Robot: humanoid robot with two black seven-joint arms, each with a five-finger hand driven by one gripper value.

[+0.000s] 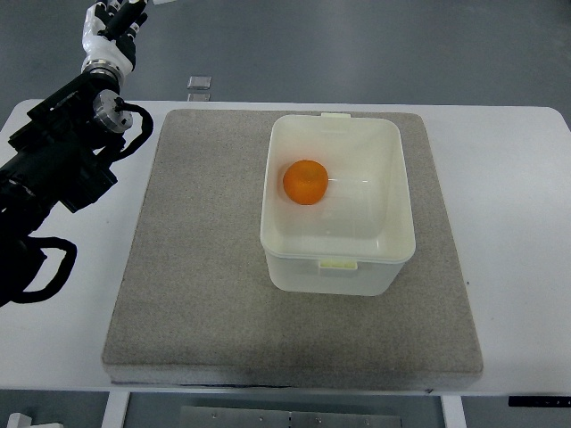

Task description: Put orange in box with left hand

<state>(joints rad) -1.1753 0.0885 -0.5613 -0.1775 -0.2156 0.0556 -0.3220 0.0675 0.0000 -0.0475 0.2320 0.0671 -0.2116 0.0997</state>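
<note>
At the bottom of the frame the near edge of the white counter (522, 267) shows, and on it lies a grey felt-like mat (205, 294) that fills most of the middle of the picture. Further up, right of centre on the mat, stands the open white box (393, 254), a rectangular tub with no lid on it. The orange (305, 182) lies inside the box on its floor, close to the left wall and in the upper half, so judging by how things lie the placing itself looks done. Beyond the mat's upper left corner a small clear block (199, 84) sits at the counter's far edge. The black left arm (53, 169) comes in from the left edge and reaches up to the upper left corner of the frame, where the left robot hand (111, 25) hangs beyond the counter's far edge, well apart from the box; it holds nothing, but it is small and partly cut by the frame, so I cannot tell how its fingers stand. The right arm is out of view. The step in hand seems to be clearing away, and doing it well means keeping the arm high and to the left, with its looped cables off the mat, so that nothing nudges the box or jostles the fruit, and parking the arm clear of the work.
</note>
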